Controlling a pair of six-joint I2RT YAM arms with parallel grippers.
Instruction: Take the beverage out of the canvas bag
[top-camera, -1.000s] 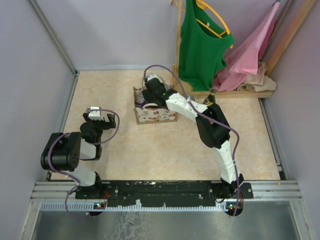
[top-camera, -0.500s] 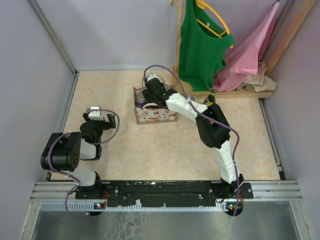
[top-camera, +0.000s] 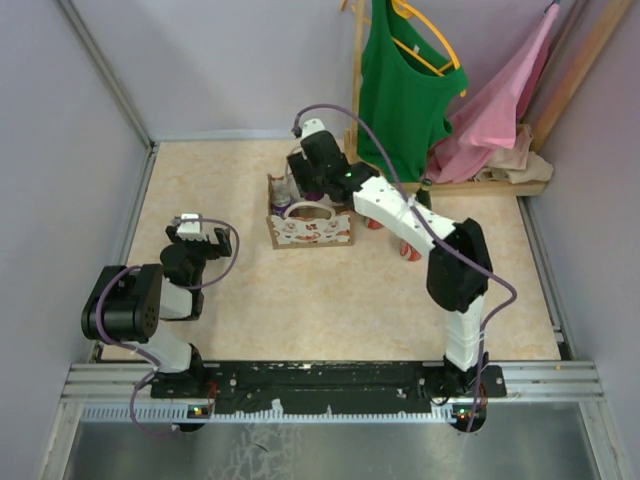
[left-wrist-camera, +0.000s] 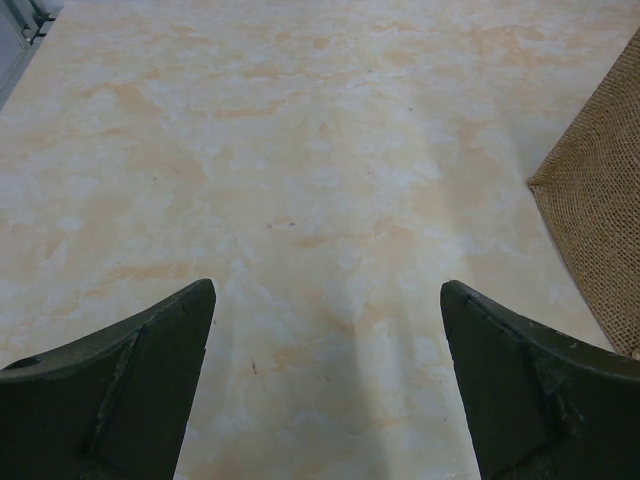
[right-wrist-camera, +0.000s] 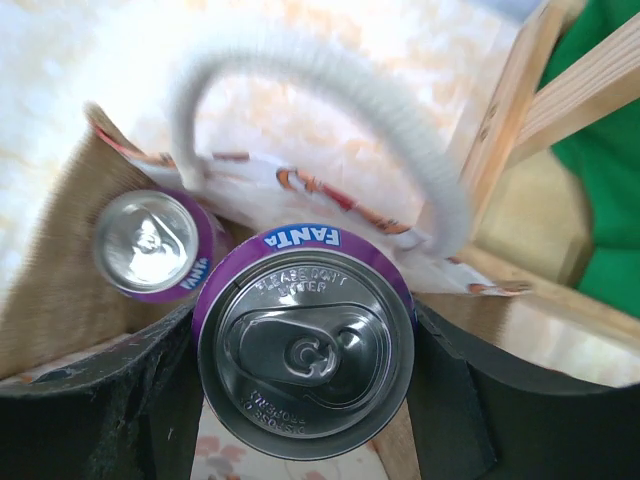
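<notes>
The canvas bag (top-camera: 312, 230) stands on the table's far middle, beige with a red-and-white print and white loop handles (right-wrist-camera: 330, 100). My right gripper (top-camera: 300, 178) hovers over the bag's middle. In the right wrist view it (right-wrist-camera: 305, 320) is shut on a purple Fanta can (right-wrist-camera: 305, 355), held upright above the bag's rim. A second purple can (right-wrist-camera: 150, 245) stands inside the bag; it shows in the top view too (top-camera: 284, 209). My left gripper (top-camera: 192, 232) is open and empty, low over the table left of the bag, also seen from its wrist (left-wrist-camera: 327, 290).
A wooden clothes rack (top-camera: 470, 185) with a green top (top-camera: 400, 90) and a pink garment (top-camera: 495, 110) stands behind and to the right of the bag. Small red objects (top-camera: 410, 250) lie under my right arm. A brown woven edge (left-wrist-camera: 600, 230) shows at the left wrist view's right side.
My right gripper has risen and drawn back from inside the bag, lifting the Fanta can up above the rim. The left arm has not moved.
</notes>
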